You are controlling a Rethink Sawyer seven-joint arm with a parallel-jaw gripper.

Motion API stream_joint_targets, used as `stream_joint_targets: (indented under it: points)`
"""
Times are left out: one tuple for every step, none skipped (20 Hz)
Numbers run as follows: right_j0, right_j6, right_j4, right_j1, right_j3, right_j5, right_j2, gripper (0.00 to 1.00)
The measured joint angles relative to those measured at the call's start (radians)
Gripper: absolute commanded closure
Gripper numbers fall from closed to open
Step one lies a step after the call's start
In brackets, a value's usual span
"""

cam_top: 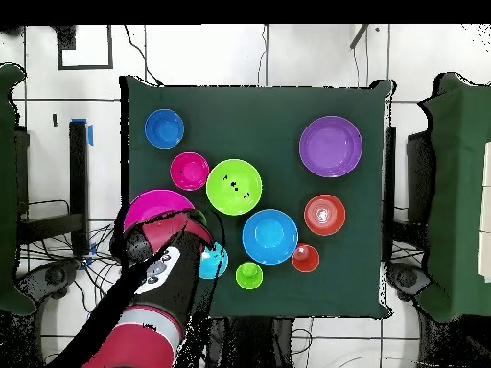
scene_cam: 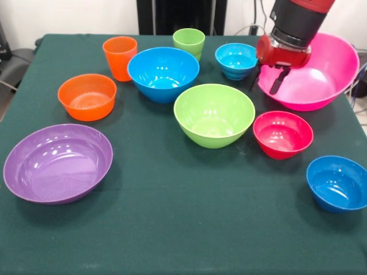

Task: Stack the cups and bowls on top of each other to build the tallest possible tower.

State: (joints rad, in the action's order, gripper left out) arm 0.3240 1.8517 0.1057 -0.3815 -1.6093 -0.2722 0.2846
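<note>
Hand (scene_cam: 270, 75) spread, empty, hovering over pink bowl's (scene_cam: 327, 69) rim nearest small blue bowl (scene_cam: 235, 59). Judgement: straddle rim squarely, pinch firmly, lift level; nothing stacked yet.

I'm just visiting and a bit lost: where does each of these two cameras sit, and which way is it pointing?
Front view: across the table from the robot, facing it; the arm comes down at top right, its pincer over the pink bowl.
Overhead view: above the table, looking straight down; the arm reaches up from the bottom left, robot's base side.
Shared: the same cups and bowls, such as the purple bowl, turned half round between views.
</note>
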Motion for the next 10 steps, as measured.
stream_joint_targets:
  points:
    - [0.004,0.000,0.000,0.007,0.004,0.004,0.006,0.00]
    - [0.009,0.000,0.000,0.019,0.011,0.011,0.014,0.00]
    - [0.012,0.000,0.000,0.027,0.014,0.017,0.019,0.00]
    - [0.014,0.000,0.000,0.037,0.018,0.024,0.024,0.00]
    - [0.015,0.000,0.000,0.044,0.021,0.029,0.027,0.00]
    - [0.014,0.000,0.000,0.053,0.023,0.036,0.029,0.00]
    - [0.014,0.000,0.000,0.057,0.024,0.041,0.031,0.00]
    - [0.014,0.000,0.000,0.063,0.025,0.049,0.032,0.00]
    - [0.014,0.000,0.000,0.065,0.026,0.051,0.033,0.00]
    - [0.014,0.000,0.000,0.067,0.026,0.053,0.033,0.00]
